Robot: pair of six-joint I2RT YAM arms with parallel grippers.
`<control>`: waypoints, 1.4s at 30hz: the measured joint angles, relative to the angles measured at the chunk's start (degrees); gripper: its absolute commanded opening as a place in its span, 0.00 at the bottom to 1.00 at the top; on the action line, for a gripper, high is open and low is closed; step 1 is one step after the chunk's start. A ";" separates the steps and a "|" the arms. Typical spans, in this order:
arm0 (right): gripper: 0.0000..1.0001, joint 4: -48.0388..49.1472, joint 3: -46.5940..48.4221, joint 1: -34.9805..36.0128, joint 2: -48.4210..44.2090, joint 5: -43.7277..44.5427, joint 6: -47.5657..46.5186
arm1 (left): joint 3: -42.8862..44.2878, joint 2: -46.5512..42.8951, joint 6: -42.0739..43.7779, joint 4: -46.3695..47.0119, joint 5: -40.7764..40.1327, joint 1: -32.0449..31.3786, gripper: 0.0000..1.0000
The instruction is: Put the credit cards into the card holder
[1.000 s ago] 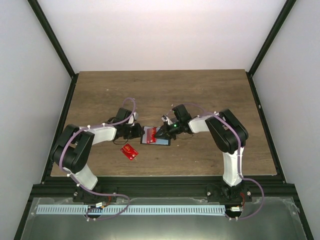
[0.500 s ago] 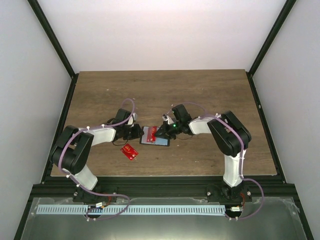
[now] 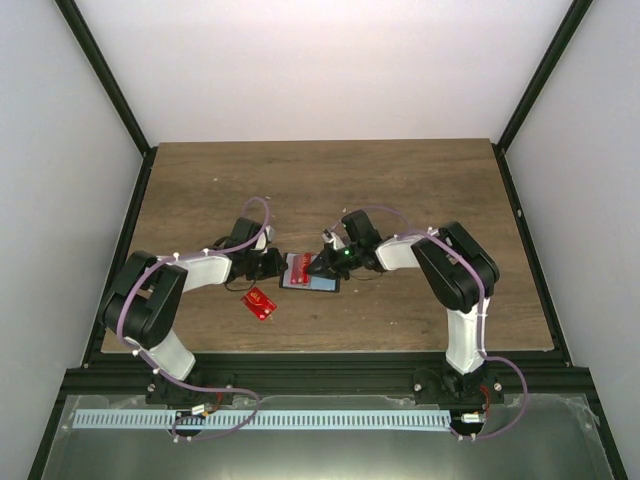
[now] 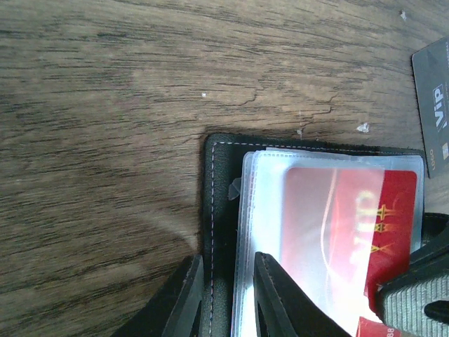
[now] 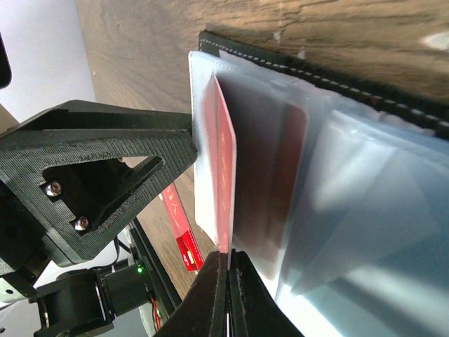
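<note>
The black card holder lies open on the table between the arms, its clear sleeves fanned out. My left gripper is shut on the holder's stitched left edge, one finger outside the cover and one on the sleeves. A red credit card with gold marks shows in the sleeves. My right gripper is shut on the upper edge of a red credit card that stands on edge among the sleeves. In the overhead view both grippers, left and right, meet at the holder.
Another red card lies flat on the wood in front of the left gripper, also in the right wrist view. A dark grey card lies just beyond the holder's far corner. The left gripper's body stands close beside the held card.
The right gripper has edged slightly left over the holder with the red card. The left gripper has kept its hold and place.
</note>
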 measured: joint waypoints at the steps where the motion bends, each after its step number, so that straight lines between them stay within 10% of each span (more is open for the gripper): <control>1: 0.01 0.37 0.00 0.15 0.13 -0.13 0.17 | 0.00 0.00 0.00 0.00 0.00 0.00 0.23; 42: 0.11 7.06 0.02 1.18 3.82 -1.95 3.41 | 0.61 -0.76 0.48 -2.80 -2.34 -1.60 0.27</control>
